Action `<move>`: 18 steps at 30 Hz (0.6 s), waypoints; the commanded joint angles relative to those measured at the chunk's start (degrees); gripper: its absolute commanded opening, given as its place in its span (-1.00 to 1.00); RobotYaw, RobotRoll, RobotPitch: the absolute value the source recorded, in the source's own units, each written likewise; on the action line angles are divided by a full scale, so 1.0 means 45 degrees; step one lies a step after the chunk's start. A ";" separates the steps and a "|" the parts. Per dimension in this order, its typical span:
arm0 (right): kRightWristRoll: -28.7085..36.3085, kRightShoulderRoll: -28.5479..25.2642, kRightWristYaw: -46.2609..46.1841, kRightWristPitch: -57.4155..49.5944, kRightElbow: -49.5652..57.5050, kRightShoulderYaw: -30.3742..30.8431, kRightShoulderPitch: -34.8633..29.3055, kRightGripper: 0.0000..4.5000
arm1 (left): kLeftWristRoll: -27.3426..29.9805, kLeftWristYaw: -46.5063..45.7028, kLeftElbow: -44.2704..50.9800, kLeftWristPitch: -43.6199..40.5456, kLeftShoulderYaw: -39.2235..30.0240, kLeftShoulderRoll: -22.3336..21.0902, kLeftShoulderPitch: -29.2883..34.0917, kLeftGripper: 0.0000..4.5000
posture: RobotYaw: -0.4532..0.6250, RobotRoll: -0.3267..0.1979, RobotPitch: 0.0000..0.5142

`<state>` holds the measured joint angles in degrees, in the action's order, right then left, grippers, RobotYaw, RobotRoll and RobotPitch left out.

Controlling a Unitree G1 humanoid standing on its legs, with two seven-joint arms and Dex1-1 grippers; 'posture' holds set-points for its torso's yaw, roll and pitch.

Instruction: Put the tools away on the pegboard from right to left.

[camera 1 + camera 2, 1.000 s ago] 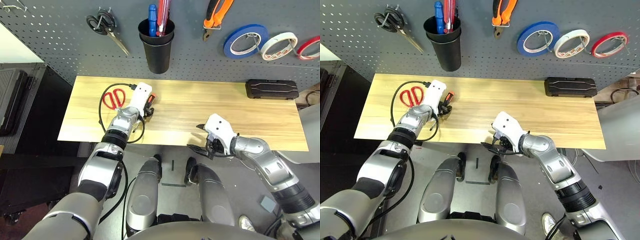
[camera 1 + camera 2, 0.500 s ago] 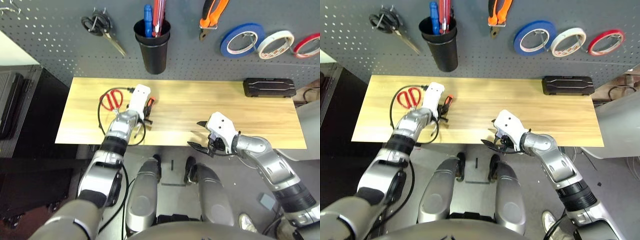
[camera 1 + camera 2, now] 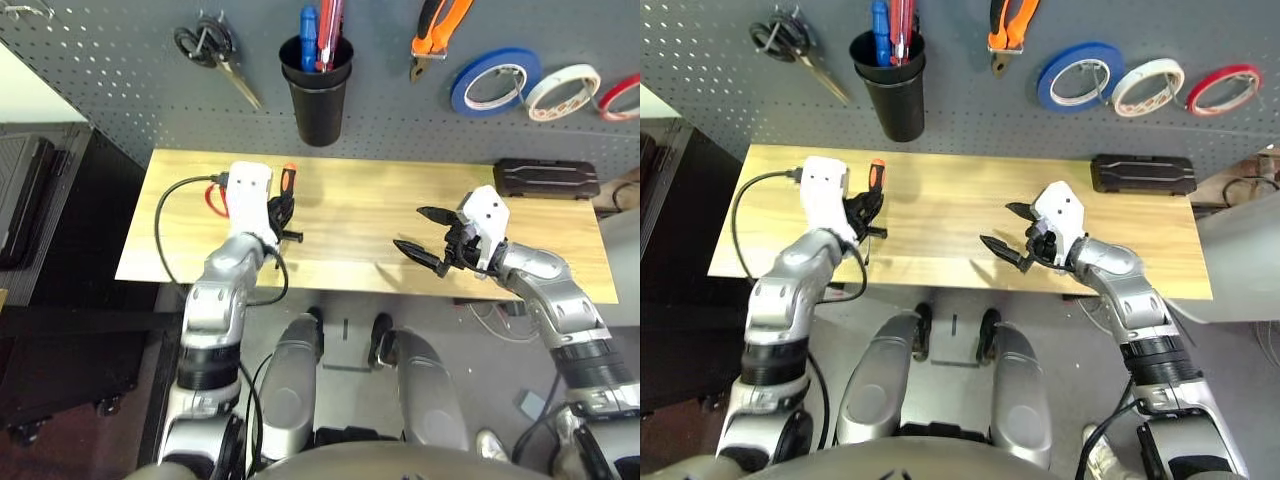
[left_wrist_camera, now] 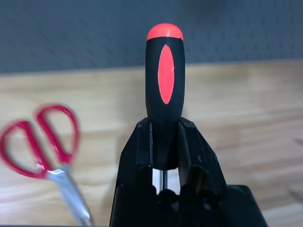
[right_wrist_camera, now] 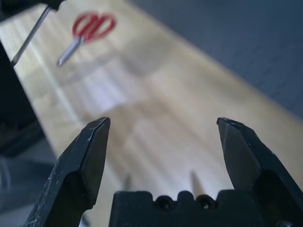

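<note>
Clamping the screwdriver [image 4: 164, 80], the left gripper [image 4: 164, 142]; right gripper [image 5: 163, 142] gapes wide.

Orange-and-black screwdriver [image 4: 164, 90] upright in left gripper's fingers [image 4: 191, 156], red-handled scissors [image 4: 45, 151] flat on table, pliers [image 3: 436, 28] and white tape ring [image 3: 560, 90] on pegboard [image 3: 120, 70]

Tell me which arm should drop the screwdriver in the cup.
The left. Its end effector already grips the screwdriver near the cup, while the right end effector is open, empty and farther off.
</note>
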<state>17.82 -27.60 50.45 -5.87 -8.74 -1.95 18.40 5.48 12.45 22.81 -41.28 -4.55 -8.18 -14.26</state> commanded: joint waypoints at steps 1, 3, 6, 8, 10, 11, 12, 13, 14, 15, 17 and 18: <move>0.0839 -0.0192 0.0821 0.0508 -0.0345 -0.0753 -0.0048 1.00 | 0.0558 0.0251 0.1001 0.0578 -0.0486 -0.0270 0.0446 -0.75 | 0.40 0.25 0.04; 0.1337 -0.0259 0.1179 0.0685 -0.0284 -0.1171 0.0019 1.00 | 0.0839 0.0299 0.1206 0.1040 -0.0878 -0.0401 0.0370 -0.75 | 0.40 0.25 0.02; 0.1937 -0.0233 0.1598 0.1088 -0.0216 -0.1716 0.0051 1.00 | 0.1269 0.0398 0.1276 0.1388 -0.1403 -0.0643 0.0147 -0.75 | 0.38 0.25 -0.01; 0.2358 -0.0199 0.1847 0.1098 -0.0092 -0.1968 0.0042 1.00 | 0.1519 0.0523 0.1251 0.1584 -0.1619 -0.0896 -0.0027 -0.75 | 0.37 0.25 -0.02; 0.2863 -0.0137 0.2131 0.1134 0.0207 -0.2221 -0.0031 1.00 | 0.1862 0.0683 0.1296 0.1710 -0.1797 -0.1147 -0.0215 -0.75 | 0.37 0.25 -0.03; 0.3080 -0.0199 0.2199 0.0979 0.0423 -0.2297 -0.0073 1.00 | 0.2088 0.0728 0.1389 0.1651 -0.1924 -0.1246 -0.0415 -0.75 | 0.36 0.25 -0.04; 0.3314 -0.0245 0.2259 0.0829 0.0625 -0.2364 -0.0090 1.00 | 0.2299 0.0741 0.1451 0.1599 -0.2047 -0.1333 -0.0626 -0.75 | 0.35 0.25 -0.05; 0.3561 -0.0265 0.2262 0.0684 0.0801 -0.2457 -0.0064 1.00 | 0.2530 0.0720 0.1487 0.1515 -0.2174 -0.1422 -0.0890 -0.75 | 0.35 0.25 -0.05; 0.3820 -0.0233 0.2253 0.0602 0.0936 -0.2582 -0.0019 1.00 | 0.2751 0.0684 0.1478 0.1420 -0.2287 -0.1484 -0.1148 -0.75 | 0.34 0.25 -0.05; 0.4033 -0.0187 0.2245 0.0579 0.1039 -0.2697 0.0032 1.00 | 0.2939 0.0649 0.1421 0.1364 -0.2374 -0.1551 -0.1389 -0.75 | 0.34 0.25 -0.05; 0.4355 0.0021 0.2037 0.0811 0.1148 -0.3026 0.0159 1.00 | 0.3261 0.0670 0.1285 0.1432 -0.2500 -0.1637 -0.1845 -0.75 | 0.33 0.25 -0.05; 0.4347 0.0037 0.1982 0.0890 0.1137 -0.3078 0.0230 1.00 | 0.3372 0.0717 0.1243 0.1563 -0.2525 -0.1683 -0.2027 -0.75 | 0.32 0.25 -0.05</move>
<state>36.26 -27.62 59.58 -2.55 -4.47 -14.45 19.89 19.08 15.31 27.42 -34.49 -15.39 -15.42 -23.69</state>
